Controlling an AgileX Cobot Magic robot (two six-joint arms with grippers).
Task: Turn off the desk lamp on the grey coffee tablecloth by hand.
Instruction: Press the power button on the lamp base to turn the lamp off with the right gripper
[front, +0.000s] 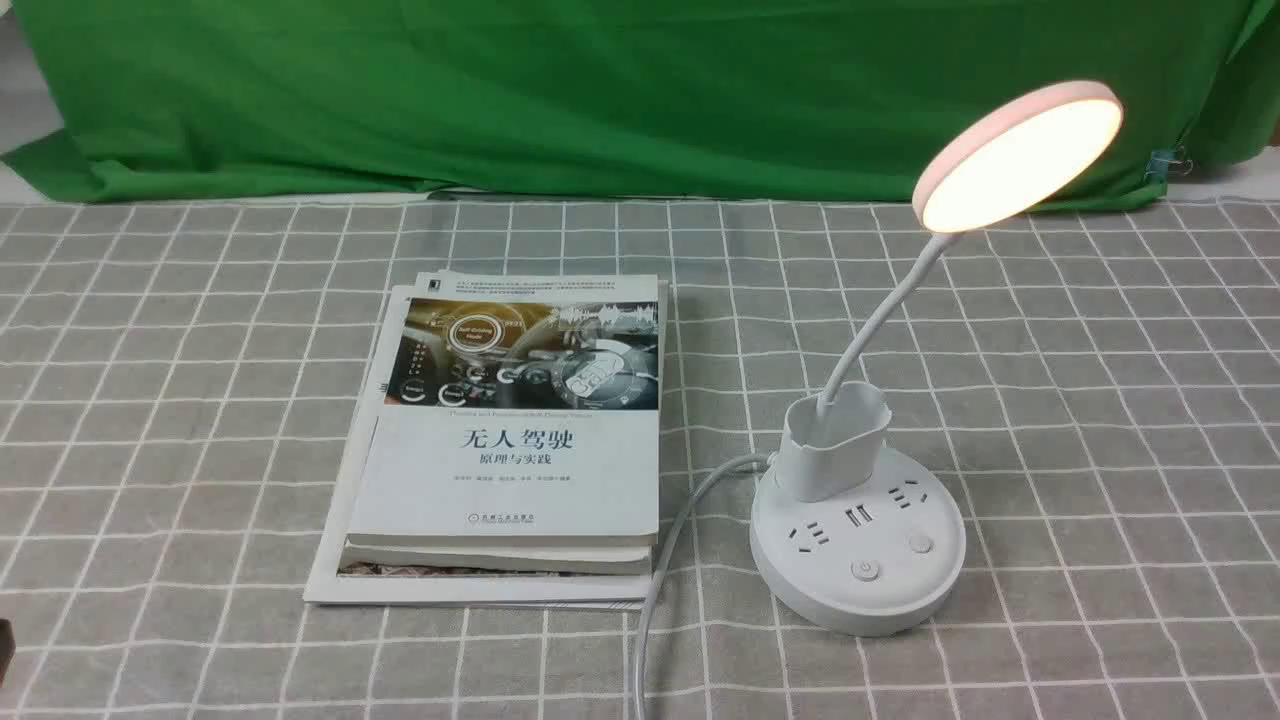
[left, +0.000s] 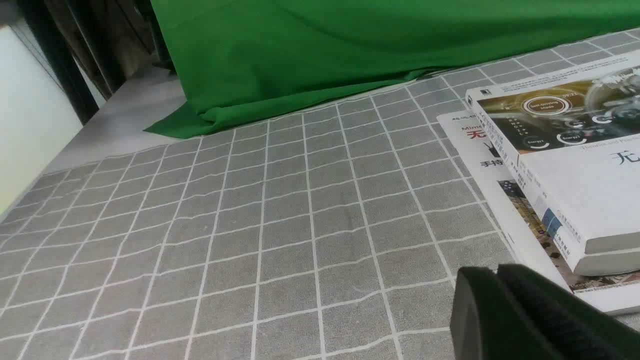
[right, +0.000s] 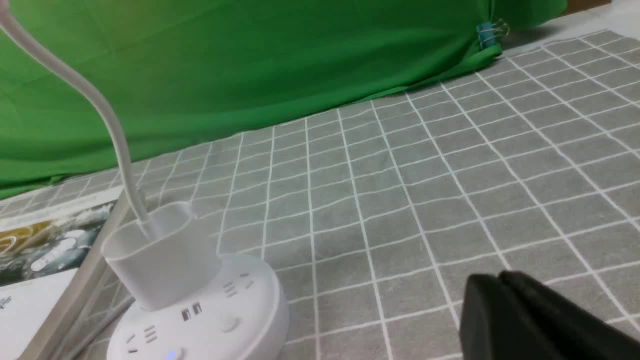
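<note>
The white desk lamp (front: 858, 540) stands on the grey coffee tablecloth (front: 1100, 400) at the right of centre. Its disc head (front: 1020, 155) glows, tilted up at the far right. Two round buttons (front: 863, 570) sit on the front of the base. The lamp's base and cup also show in the right wrist view (right: 200, 310), with a small blue light lit on the base. My right gripper (right: 500, 280) is shut and empty, over bare cloth beside the base. My left gripper (left: 495, 272) is shut and empty, near the books' corner. Neither arm shows in the front view.
A stack of white books (front: 520, 450) lies left of the lamp, also in the left wrist view (left: 565, 175). The lamp's white cord (front: 660, 560) runs between the books and the base toward the front edge. A green backdrop cloth (front: 600, 90) hangs behind.
</note>
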